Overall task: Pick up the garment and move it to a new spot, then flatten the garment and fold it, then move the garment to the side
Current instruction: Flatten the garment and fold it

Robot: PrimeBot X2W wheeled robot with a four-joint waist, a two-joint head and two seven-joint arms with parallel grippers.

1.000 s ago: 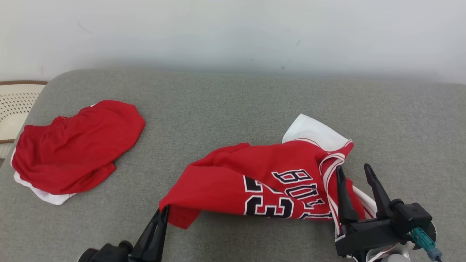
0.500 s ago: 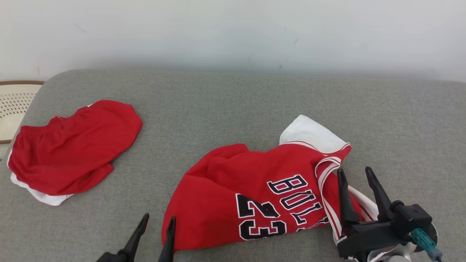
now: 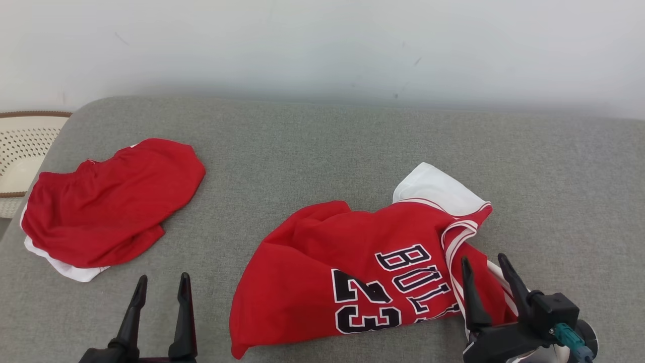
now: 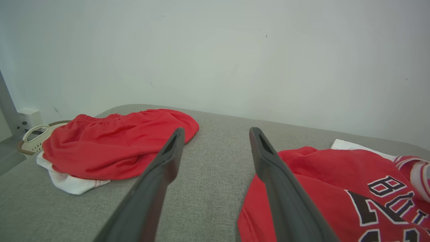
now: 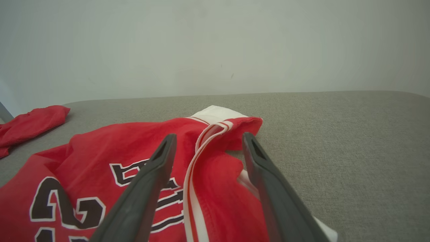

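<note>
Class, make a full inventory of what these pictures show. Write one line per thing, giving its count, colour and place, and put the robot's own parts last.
jersey: one, red with white trim and black 23, crumpled at the near right of the surface
shorts: one, red, heaped at the left, apart from the jersey
white cloth: one, white, showing under the shorts' near edge
padded surface: one, grey, under both garments
basket: one, cream with a brown rim, beyond the surface's left end
wall: one, white, behind the surface
left pincer: one, dark, open, over bare surface left of the jersey
right pincer: one, dark, open, over the jersey's striped edge
</note>
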